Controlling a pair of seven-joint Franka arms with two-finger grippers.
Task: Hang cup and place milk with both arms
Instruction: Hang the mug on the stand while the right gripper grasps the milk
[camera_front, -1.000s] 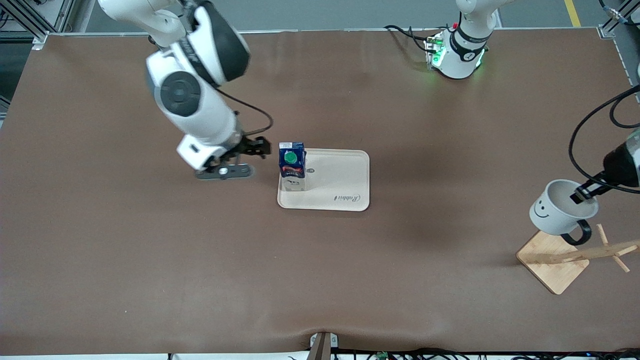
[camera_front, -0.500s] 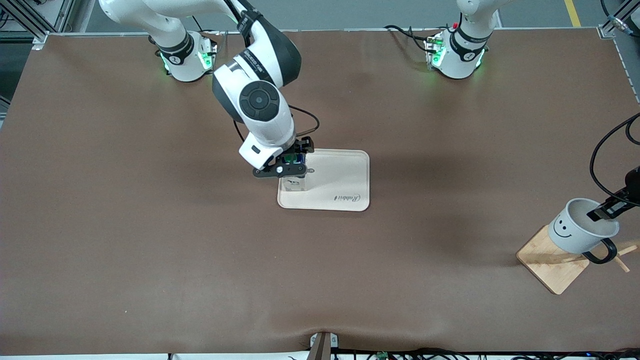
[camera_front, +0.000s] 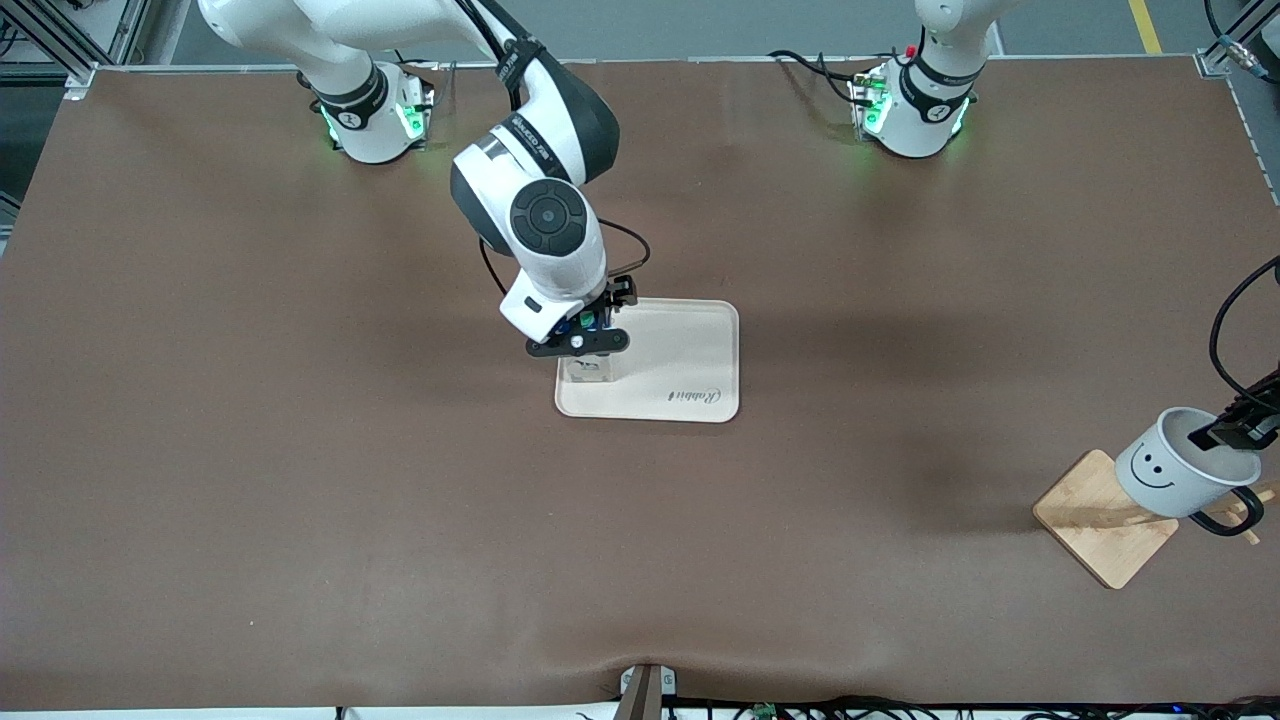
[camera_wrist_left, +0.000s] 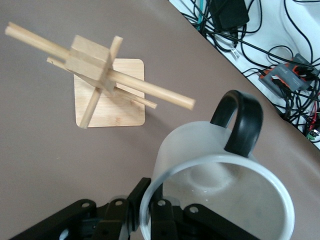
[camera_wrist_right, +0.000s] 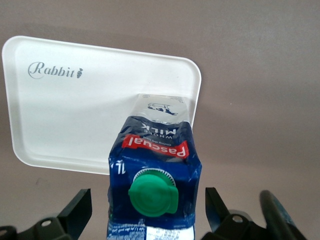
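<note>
Front view: right gripper (camera_front: 590, 335) straddling small blue green-capped milk carton (camera_front: 588, 368) at cream tray's (camera_front: 690, 360) corner, jaws open, risking tipping; left gripper (camera_front: 1222, 437) pinching white smiley mug's (camera_front: 1170, 470) rim over wooden peg rack (camera_front: 1105, 515) at table's edge, risking handle missing peg.

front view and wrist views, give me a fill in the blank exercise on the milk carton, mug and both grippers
1. The blue milk carton with the green cap stands on the cream ____.
2. The right gripper has its fingers open on either side of the ____.
3. The left gripper holds the white smiley mug by its ____.
4. The mug hangs over the ____ rack.

Missing words: tray; carton; rim; wooden
</note>
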